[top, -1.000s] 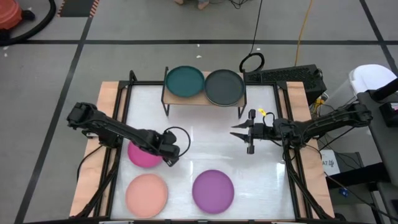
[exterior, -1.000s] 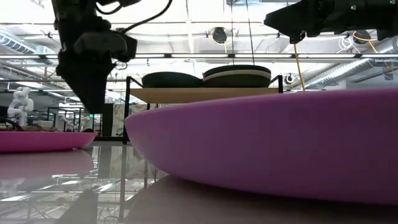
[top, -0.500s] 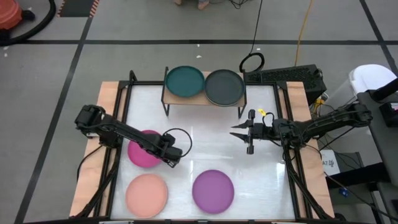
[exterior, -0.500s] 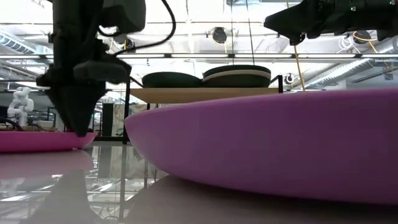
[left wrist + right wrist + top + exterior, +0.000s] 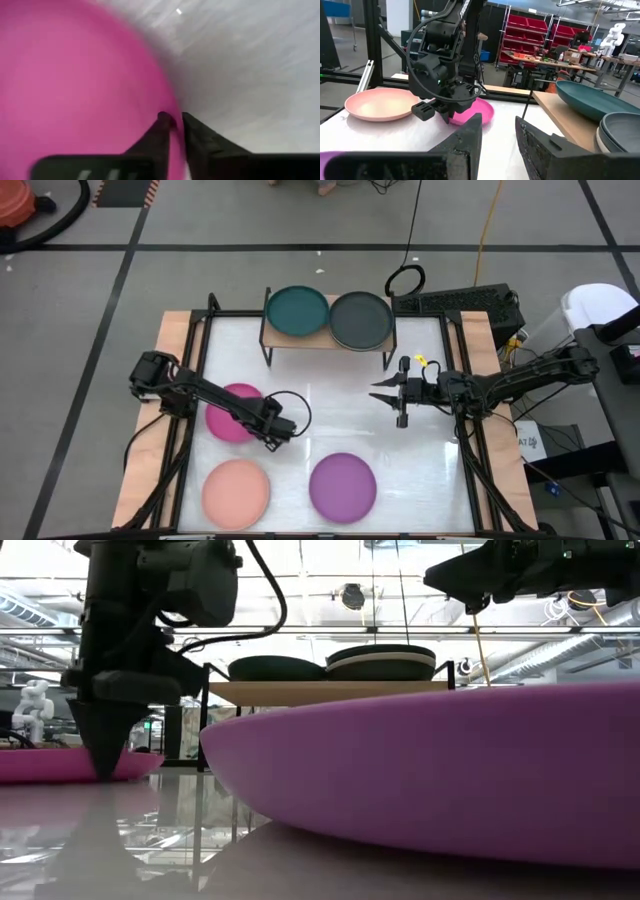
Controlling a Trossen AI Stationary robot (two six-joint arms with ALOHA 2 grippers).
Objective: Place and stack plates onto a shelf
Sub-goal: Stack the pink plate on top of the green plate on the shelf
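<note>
The magenta plate (image 5: 228, 416) lies flat on the table's left half. My left gripper (image 5: 277, 431) is down at its right, near rim, shut on it (image 5: 173, 120); the low view shows the gripper (image 5: 104, 768) at table height. The wooden shelf (image 5: 330, 337) at the far edge carries a teal plate (image 5: 298, 311) and a stack topped by a charcoal plate (image 5: 360, 320), with a beige one under it (image 5: 380, 659). Flat near the near edge lie a salmon plate (image 5: 237, 493) and a purple plate (image 5: 342, 487). My right gripper (image 5: 378, 393) hovers open right of centre (image 5: 497, 135). My left gripper pinches the magenta plate's rim (image 5: 175, 107) on its right, near side, one finger (image 5: 162, 122) inside the plate and the other (image 5: 192, 125) outside. The fingers come from above, pointing down. The plate's base is on the table.
Black rails (image 5: 200, 350) and wood strips run along the table's left and right sides. The shelf's thin black legs (image 5: 267, 352) stand on the far part of the white top. The purple plate (image 5: 450, 780) fills the low view's foreground. Cables (image 5: 405, 280) lie on the floor behind.
My left gripper has come down from above the magenta plate onto its right, near rim, drifting slightly toward the table's left edge. The plate has slid slightly toward the far edge. The right arm has kept still.
</note>
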